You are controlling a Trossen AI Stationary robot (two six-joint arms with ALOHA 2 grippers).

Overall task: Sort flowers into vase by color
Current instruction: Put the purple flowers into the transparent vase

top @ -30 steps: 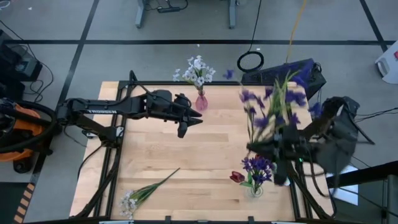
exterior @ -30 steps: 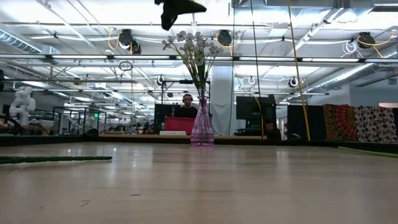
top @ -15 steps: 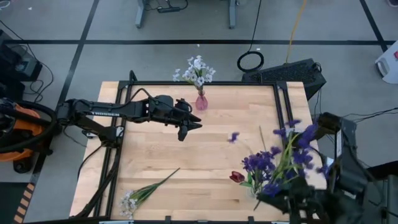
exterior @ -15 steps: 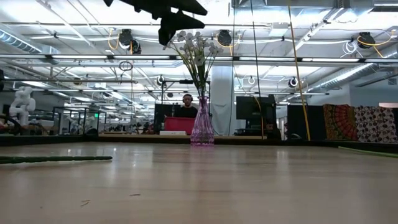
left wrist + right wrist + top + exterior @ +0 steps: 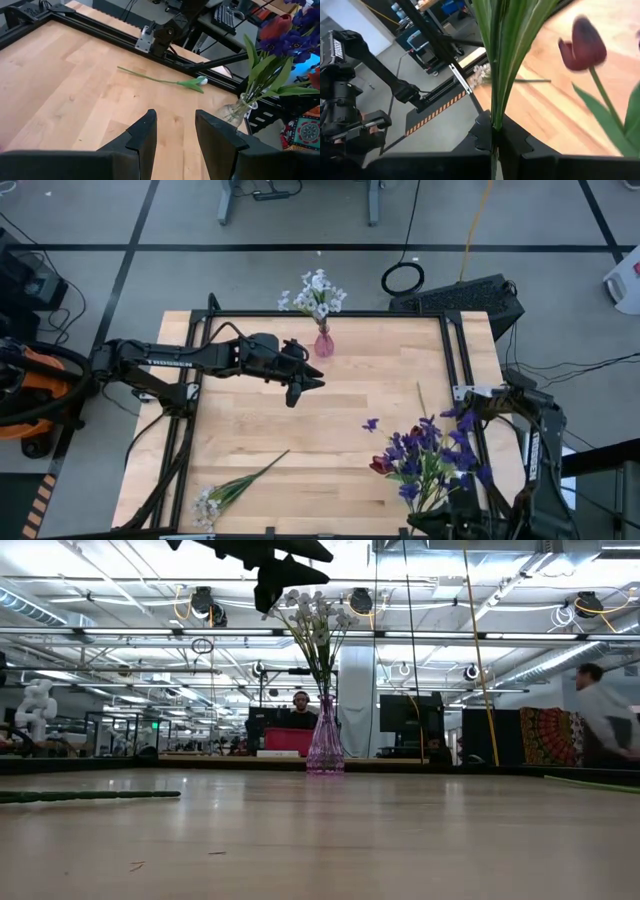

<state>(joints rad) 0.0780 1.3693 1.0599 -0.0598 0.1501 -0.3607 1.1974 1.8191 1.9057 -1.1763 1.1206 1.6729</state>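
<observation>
Left gripper (image 5: 303, 383) hovering above the table (image 5: 330, 420) a little toward 11 o'clock of its middle, just off the pink vase (image 5: 323, 343) toward 7 o'clock, fingers (image 5: 144, 136) spread apart with bare wood between them, nothing held. Seen dark against the ceiling in the low view (image 5: 283, 572), level with the white blossoms.

Pink vase standing upright at the table's 12 o'clock edge, filled with white flowers (image 5: 315, 292); in the low view the same vase (image 5: 325, 748) and blooms (image 5: 313, 618) rising at centre.

Right gripper (image 5: 494, 134) down by the 5 o'clock corner, largely hidden in the high view, fingers pinched together on the green stems of a purple flower bunch (image 5: 432, 452). Stems (image 5: 502, 55) rising straight out of the closed fingers in the right wrist view. Purple blossoms spread over the clear glass vase (image 5: 233, 111) near 5 o'clock, so contact between bunch and vase cannot be told. Dark red tulip (image 5: 380, 465) leaning out of that vase toward the table's middle, also clear in the right wrist view (image 5: 583, 41).

White spray flower (image 5: 235, 487) lying flat near 7 o'clock, blossoms toward the corner, stem pointing to the centre. Single green stem (image 5: 421, 397) lying on the wood near 3 o'clock.

Blurred person (image 5: 603, 725) in the room beyond.
</observation>
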